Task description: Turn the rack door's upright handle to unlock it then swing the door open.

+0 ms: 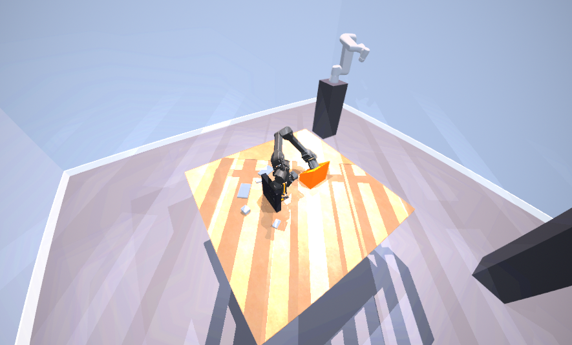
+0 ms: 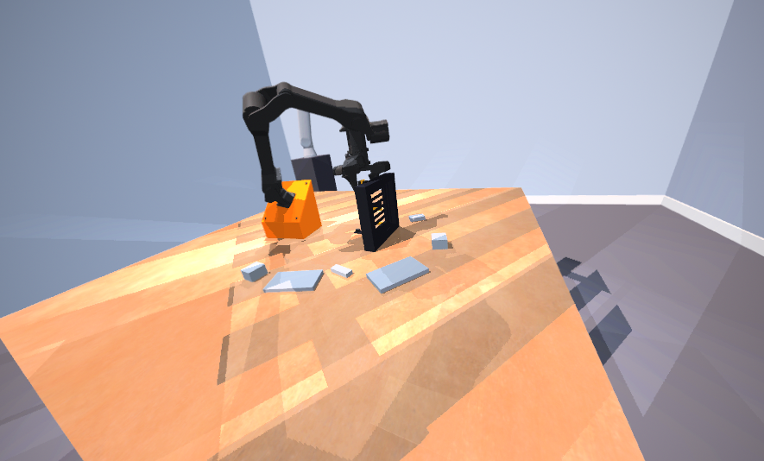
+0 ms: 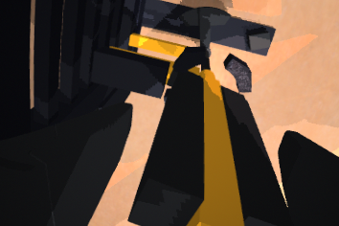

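Note:
The black rack frame [image 1: 268, 196] [image 2: 368, 224] stands upright on the table. Its slatted door [image 3: 72, 29] looks shut within the frame. The upright handle [image 3: 216, 148], black with a yellow stripe, stands out in front of the door; dark crosspieces show near its lower end. My gripper [image 1: 284, 182] [image 2: 365, 179] [image 3: 207, 128] points down over the handle, partly open. One finger is on each side of it, with gaps showing on both sides in the wrist view. How far the handle is turned is hard to tell. The frame hides part of the fingers in the exterior view.
The arm's orange base [image 1: 315, 176] [image 2: 293, 220] stands beside the rack. Behind the rack lie two flat grey plates [image 1: 243, 190] [image 2: 293, 281] and several small grey blocks [image 1: 245, 210] [image 2: 438, 241]. One small block [image 1: 276, 223] [image 2: 417, 217] lies past the rack's far end.

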Motion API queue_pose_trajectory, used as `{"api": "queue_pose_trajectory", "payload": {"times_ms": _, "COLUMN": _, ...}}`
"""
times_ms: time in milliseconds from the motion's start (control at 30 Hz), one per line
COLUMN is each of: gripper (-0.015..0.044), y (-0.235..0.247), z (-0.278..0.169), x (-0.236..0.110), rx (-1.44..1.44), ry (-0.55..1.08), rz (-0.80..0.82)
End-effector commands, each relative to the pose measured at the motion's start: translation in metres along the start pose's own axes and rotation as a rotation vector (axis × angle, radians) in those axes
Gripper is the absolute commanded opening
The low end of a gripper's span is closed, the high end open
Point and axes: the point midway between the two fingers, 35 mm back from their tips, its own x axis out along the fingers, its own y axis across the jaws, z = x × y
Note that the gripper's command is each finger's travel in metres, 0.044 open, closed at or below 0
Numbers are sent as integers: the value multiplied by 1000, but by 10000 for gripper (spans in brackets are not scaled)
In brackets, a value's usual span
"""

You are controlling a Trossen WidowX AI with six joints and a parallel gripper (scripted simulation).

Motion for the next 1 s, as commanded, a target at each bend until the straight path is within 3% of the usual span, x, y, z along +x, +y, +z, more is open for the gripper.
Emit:
{"api": "queue_pose_trajectory", "payload": {"times_ms": 0, "gripper": 281, "y": 0, "z": 1, "x": 0, "rx": 181, "ry": -2, "rz": 0}}
{"api": "queue_pose_trajectory", "payload": {"times_ms": 233, "gripper": 281, "y": 0, "z": 1, "x": 0, "rx": 254, "ry": -2, "rz": 0}}
{"api": "queue_pose_trajectory", "payload": {"times_ms": 467, "gripper": 97, "y": 0, "z": 1, "x": 0, "rx": 254, "ry": -2, "rz": 0}}
{"api": "queue_pose_trajectory", "payload": {"times_ms": 967, "gripper": 9, "y": 0, "z": 1, "x": 0, "rx": 254, "ry": -2, "rz": 0}}
